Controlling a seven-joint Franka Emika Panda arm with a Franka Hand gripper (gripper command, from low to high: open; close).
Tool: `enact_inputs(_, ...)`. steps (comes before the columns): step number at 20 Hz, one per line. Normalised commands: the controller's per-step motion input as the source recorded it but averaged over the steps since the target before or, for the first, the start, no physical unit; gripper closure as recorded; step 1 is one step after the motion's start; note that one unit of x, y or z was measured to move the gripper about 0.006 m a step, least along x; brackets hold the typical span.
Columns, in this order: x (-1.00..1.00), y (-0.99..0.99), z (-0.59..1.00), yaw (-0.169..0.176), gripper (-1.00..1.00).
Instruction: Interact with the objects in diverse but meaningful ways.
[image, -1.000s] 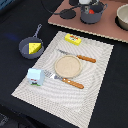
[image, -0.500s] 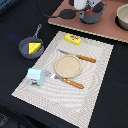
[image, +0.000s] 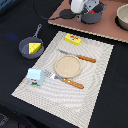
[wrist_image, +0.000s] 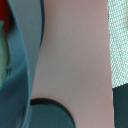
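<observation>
Woven cloth placemat (image: 95, 75), wooden plate (image: 67, 65), matt grey frying pan (image: 27, 48).

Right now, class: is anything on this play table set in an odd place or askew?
Yes. The cheese wedge sits in the frying pan, unusual for a raw block. The milk carton stands on the placemat's edge beside the fork. Nothing looks spilled or damaged.

A dark grey frying pan (image: 30, 46) holds a holed yellow cheese wedge (image: 34, 47) beside the striped mat. On the mat, a yellow rectangular box (image: 73, 39) lies flat and a white-blue milk carton (image: 34, 77) stands upright. A grey pot (image: 92, 15) sits on the pink board.
</observation>
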Motion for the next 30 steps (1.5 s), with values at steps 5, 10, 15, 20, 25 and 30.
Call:
enact_inputs(5, -0.30, -0.14, -0.28, 0.009, -1.00)
enact_inputs(10, -0.14, -0.01, 0.13, 0.008, -1.00)
enact_inputs(15, 0.00, 0.01, 0.51, 0.000, -1.00)
enact_inputs(20, -0.02, 0.00, 0.25, 0.000, 1.00)
enact_inputs(25, 0.00, 0.00, 0.13, 0.000, 1.00)
enact_inputs(30, 0.01, 0.00, 0.01, 0.000, 1.00)
